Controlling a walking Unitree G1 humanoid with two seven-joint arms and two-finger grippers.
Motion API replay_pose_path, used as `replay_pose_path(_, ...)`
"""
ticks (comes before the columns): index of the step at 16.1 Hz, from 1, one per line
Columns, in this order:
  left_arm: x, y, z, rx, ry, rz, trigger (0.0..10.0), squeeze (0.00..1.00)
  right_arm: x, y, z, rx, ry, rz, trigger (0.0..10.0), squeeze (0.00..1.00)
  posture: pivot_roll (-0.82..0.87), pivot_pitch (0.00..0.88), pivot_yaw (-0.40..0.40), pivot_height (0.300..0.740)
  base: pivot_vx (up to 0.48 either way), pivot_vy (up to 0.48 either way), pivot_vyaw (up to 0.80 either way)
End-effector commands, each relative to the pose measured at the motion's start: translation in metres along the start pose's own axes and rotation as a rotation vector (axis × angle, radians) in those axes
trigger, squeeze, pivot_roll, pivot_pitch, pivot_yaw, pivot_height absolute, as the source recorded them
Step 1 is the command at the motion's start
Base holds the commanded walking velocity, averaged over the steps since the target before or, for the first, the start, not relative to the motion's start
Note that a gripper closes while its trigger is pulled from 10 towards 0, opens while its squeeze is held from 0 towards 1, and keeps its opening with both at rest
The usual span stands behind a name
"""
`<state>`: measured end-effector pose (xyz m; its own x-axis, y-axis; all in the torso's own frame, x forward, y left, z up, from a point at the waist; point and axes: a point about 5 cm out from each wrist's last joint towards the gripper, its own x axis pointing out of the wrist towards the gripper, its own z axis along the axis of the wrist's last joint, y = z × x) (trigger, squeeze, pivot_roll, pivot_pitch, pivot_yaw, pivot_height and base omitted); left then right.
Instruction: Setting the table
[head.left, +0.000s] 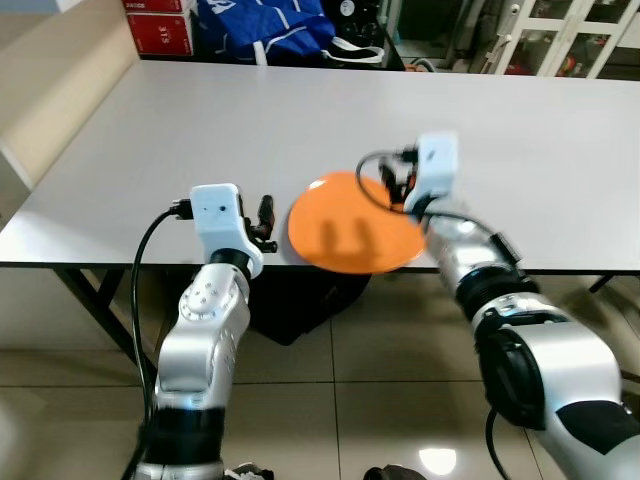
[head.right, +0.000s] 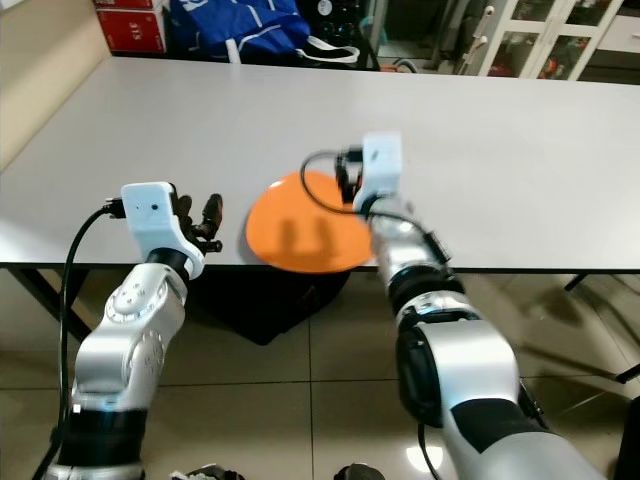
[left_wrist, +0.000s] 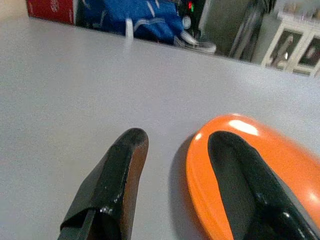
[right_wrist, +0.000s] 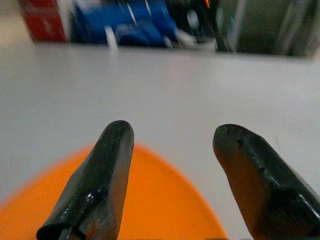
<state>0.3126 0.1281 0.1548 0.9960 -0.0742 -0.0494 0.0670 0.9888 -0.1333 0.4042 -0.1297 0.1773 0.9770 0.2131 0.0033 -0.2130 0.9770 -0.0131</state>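
Observation:
An orange plate (head.left: 352, 228) lies at the front edge of the pale grey table (head.left: 250, 110), its near rim hanging slightly over the edge. My left gripper (head.left: 266, 214) is just left of the plate, low over the table. In the left wrist view the left gripper (left_wrist: 177, 139) is open, with one finger (left_wrist: 240, 170) over the plate's rim (left_wrist: 200, 170) and the other over bare table. My right gripper (head.left: 392, 186) hovers over the plate's far right side. It is open in the right wrist view (right_wrist: 175, 132), with the plate (right_wrist: 160, 205) below its fingers.
Red boxes (head.left: 160, 25) and a blue bag (head.left: 265, 25) sit beyond the table's far edge, with white cabinet frames (head.left: 560, 35) at the back right. A dark object (head.left: 300, 300) sits on the tiled floor under the table. A beige surface (head.left: 50, 80) borders the left.

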Motion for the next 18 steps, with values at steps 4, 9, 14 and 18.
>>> replay_pose_path(4, 0.012, 0.001, -0.001, 0.040, 0.020, -0.060, 10.0, 0.00, -0.040, -0.043, -0.003, -0.052, -0.095, 0.028, 10.0, 0.00, -0.21, 0.000, 0.040, 0.740, 0.000, 0.000, 0.00)
replay_pose_path(9, 0.034, -0.013, 0.009, 0.059, 0.013, -0.194, 10.0, 0.00, -0.097, -0.024, -0.035, -0.051, -0.084, 0.032, 10.0, 0.00, -0.25, 0.000, 0.082, 0.740, 0.000, 0.000, 0.00)
replay_pose_path(14, 0.071, -0.026, 0.020, 0.032, 0.079, -0.279, 10.0, 0.00, -0.107, 0.001, -0.029, -0.028, -0.076, 0.079, 10.0, 0.00, -0.28, 0.000, 0.096, 0.740, 0.000, 0.000, 0.00)
replay_pose_path(18, 0.087, -0.019, 0.015, 0.023, 0.190, -0.242, 10.0, 0.00, -0.122, 0.002, -0.026, -0.047, -0.056, 0.078, 10.0, 0.00, -0.33, 0.025, 0.103, 0.740, 0.000, 0.000, 0.00)
